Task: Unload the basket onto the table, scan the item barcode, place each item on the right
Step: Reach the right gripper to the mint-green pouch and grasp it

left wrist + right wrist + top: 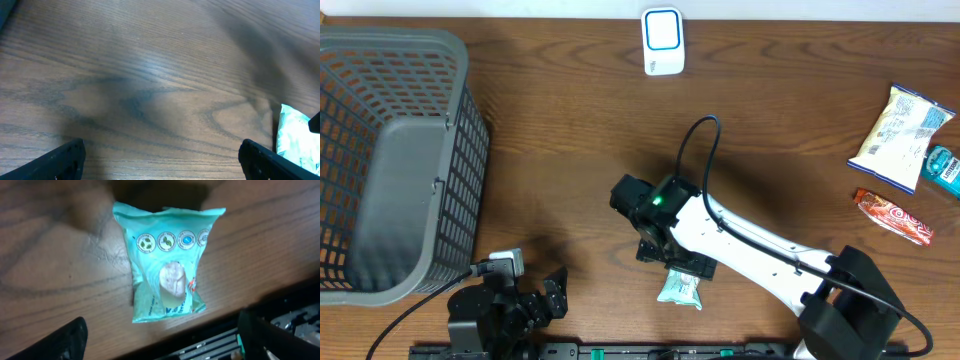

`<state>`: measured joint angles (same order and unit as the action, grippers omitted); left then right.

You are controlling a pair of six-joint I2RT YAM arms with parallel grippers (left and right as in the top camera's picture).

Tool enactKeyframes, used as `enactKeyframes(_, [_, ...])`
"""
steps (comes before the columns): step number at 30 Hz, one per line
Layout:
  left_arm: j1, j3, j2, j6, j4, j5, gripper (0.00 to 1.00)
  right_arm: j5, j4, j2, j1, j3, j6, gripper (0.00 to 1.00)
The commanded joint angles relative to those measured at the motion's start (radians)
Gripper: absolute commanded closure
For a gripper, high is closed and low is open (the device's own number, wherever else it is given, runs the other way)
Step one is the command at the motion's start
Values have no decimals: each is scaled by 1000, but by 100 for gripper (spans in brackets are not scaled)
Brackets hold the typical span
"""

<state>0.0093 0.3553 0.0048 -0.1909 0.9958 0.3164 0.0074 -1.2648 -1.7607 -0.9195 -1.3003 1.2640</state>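
Teal packet: laid flat, partly covered overhead by right arm. Right gripper, left gripper: spread wide, empty. Basket, scanner set well apart.

table: wood grain, smooth, faint sheen | pouch: glossy crinkled plastic | basket: matt grey plastic mesh

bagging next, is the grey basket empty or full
Empty: the overhead view shows only the bare floor of the basket.
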Motion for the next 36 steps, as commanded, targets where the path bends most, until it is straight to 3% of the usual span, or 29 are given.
enactKeyframes(1, [1,-4,-1,-10,10,12,2,99,11,-2,-15,5,67,16])
enactKeyframes(9, [1,-4,-1,-9,10,12,2,86,39,-146,-25,4,47,23])
enactKeyframes(17, [1,-4,-1,-9,10,12,2,-18,39,-251,-34,-5,-20,46])
enactKeyframes(21, [1,-4,-1,-9,10,12,2,-18,34,-252,-32,-5,-20,50])
enactKeyframes(27, [1,-4,-1,-10,10,12,2,-6,37,-254,-30,-5,-20,74])
enactKeyframes(31, [1,-4,-1,-9,10,12,2,19,19,-253,-8,-28,-63,98])
enactKeyframes(36, [1,-4,-1,-9,10,12,2,-26,-195,-253,85,-175,-72,98])
